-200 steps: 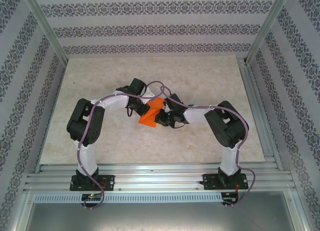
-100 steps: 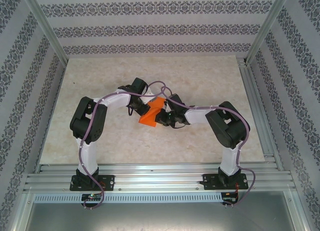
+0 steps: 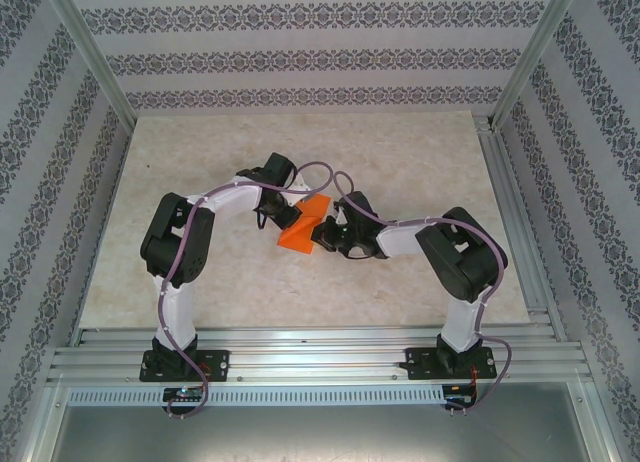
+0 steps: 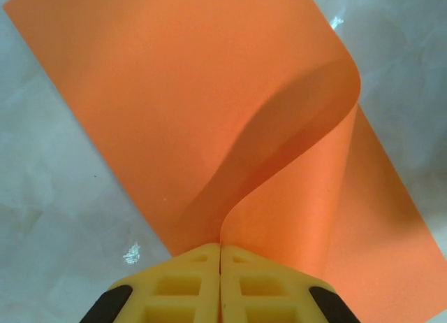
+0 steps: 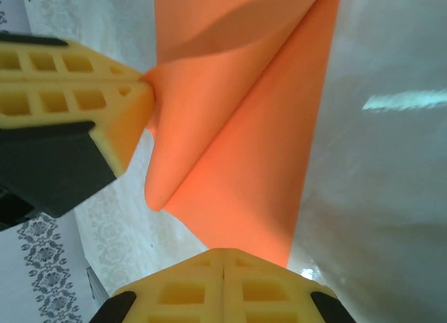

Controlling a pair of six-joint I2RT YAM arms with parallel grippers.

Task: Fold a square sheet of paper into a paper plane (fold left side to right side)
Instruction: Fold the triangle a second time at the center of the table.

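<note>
- Arms reach inward from the near edge, and both meet over the middle of the table [image 3: 420,152].
- Nearer of the pair, the right gripper [image 5: 223,252] has its yellow jaws pressed together. The square sheet of paper [image 5: 237,155] runs beneath their tips and is not held by them.
- The sheet sits at the table's centre between the two grippers. Part of it lies flat on the surface and part is lifted and bowed over in a soft, uncreased loop.
- A little further back, the left gripper [image 4: 221,247] is likewise clamped together, pinching the edge of the lifted flap.
- The main risk comes from the single pinch on such thin paper. If the left arm pulls too hard or travels too fast, the sheet could tear. The flat half could also drag across the smooth table, so the edges land misaligned.
- A flap laid down skewed would set a crooked crease and spoil the later plane folds.
- Letting go before the loop is pressed flat would probably let the paper spring open again.
</note>
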